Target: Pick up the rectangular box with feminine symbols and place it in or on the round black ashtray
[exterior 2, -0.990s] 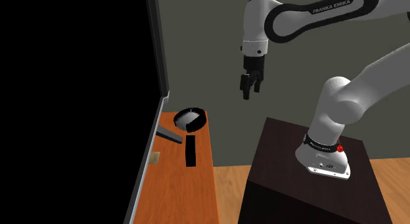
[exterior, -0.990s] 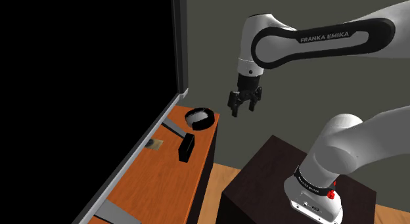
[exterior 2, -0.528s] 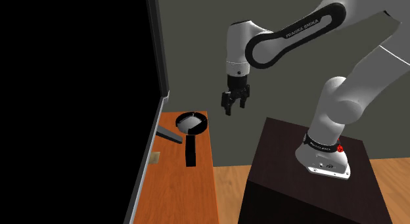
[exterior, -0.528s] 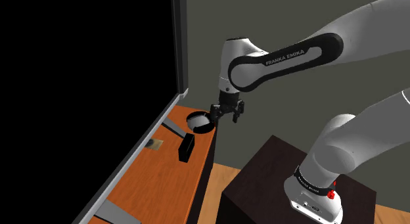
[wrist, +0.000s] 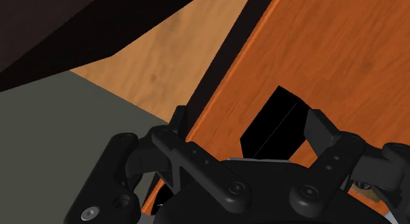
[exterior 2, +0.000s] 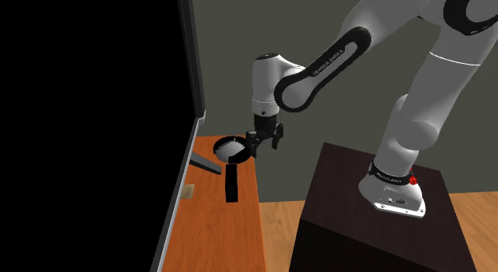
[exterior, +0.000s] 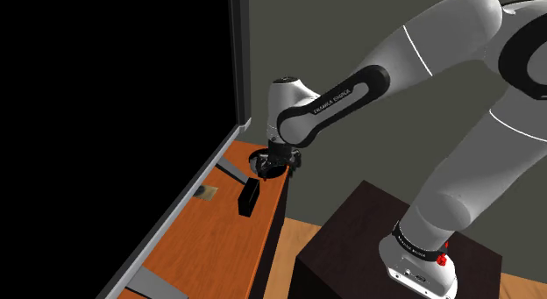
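**Item 1. End effector** (exterior 2: pixel 264 143). All black. In the wrist view its two fingers (wrist: pixel 320 133) stand wide apart with nothing clasped. It hangs low over the ashtray's stand-side rim, at the far end of the bench (exterior: pixel 219 245).

**Item 2. Box** (exterior: pixel 249 198). The task object. It is drawn plain black, and no symbols can be made out. It lies unheld on the bench, close to the long edge facing the stand (exterior: pixel 351 245) and just beside the ashtray on the side away from the far end. Whether the two touch cannot be told.

**Item 3. Ashtray** (exterior 2: pixel 226 150). Round, with a black rim, a pale inside and nothing in it. It sits in the far corner of the bench, by the same long edge.

**Item 4. Sundries.** A grey slab (exterior 2: pixel 204 163) and a small tan piece (exterior: pixel 209 194) lie toward the opposite long edge. A black area (exterior: pixel 114 78) lies beyond that edge.

**Condition.** Judged to be at the approach, with the pick not yet made.

**Hazards noted.**
- The end effector is low at the ashtray. A sideways move toward the box without lifting could clip the rim and shove the ashtray off its corner.
- The box is narrow and close to the bench edge. An off-centre or skewed closure could push it over onto the floor (wrist: pixel 164 65).
- The box looks long against the ashtray's opening. If set down badly centred, it may tip off the rim.
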You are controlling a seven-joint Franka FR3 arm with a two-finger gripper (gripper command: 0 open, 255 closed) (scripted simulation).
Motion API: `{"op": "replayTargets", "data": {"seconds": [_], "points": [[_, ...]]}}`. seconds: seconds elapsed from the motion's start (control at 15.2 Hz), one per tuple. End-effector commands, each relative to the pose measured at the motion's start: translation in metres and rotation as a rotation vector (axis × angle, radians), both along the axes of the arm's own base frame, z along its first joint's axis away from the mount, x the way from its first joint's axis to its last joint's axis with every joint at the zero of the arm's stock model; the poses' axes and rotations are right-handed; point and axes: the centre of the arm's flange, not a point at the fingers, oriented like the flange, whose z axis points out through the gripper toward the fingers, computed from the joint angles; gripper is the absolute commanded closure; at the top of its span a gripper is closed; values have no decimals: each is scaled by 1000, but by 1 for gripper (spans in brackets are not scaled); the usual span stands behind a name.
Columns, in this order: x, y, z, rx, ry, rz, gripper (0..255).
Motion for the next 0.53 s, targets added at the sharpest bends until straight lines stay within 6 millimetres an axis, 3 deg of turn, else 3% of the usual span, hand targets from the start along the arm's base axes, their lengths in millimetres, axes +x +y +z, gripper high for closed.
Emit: {"op": "replayTargets", "data": {"seconds": [0.0, 0.46], "points": [[15, 6, -22, -5, -6, -44, 0], [72, 24, -89, -30, -22, -185, 0]]}}
